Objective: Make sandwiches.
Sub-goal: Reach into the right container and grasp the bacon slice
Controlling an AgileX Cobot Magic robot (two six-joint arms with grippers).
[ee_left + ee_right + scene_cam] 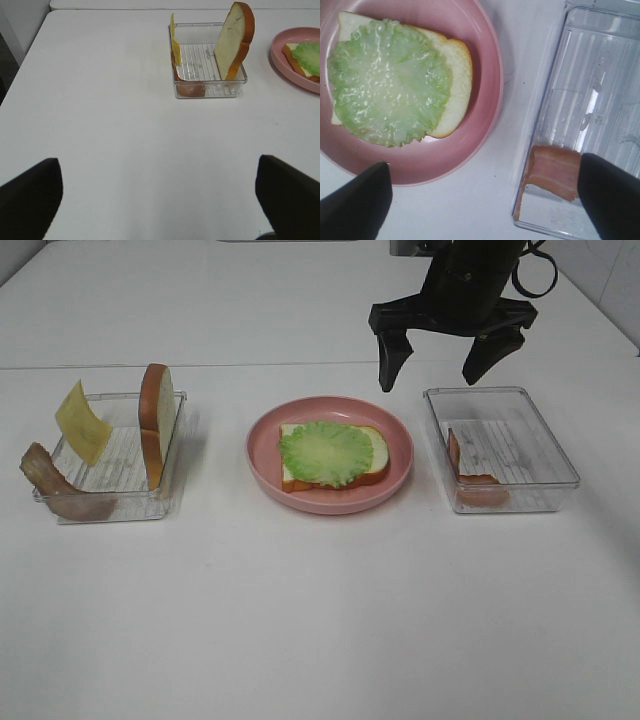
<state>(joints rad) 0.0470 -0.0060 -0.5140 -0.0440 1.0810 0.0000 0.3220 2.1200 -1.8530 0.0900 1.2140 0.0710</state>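
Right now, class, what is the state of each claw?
Left claw: open, holding nothing.
Right claw: open, holding nothing.

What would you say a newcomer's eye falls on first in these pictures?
The pink plate in the middle of the table stands out, holding a bread slice topped with a green lettuce leaf. Behind it, the black right gripper hovers open near the right tray. In the left tray a second bread slice stands on edge, across from a cheese square.
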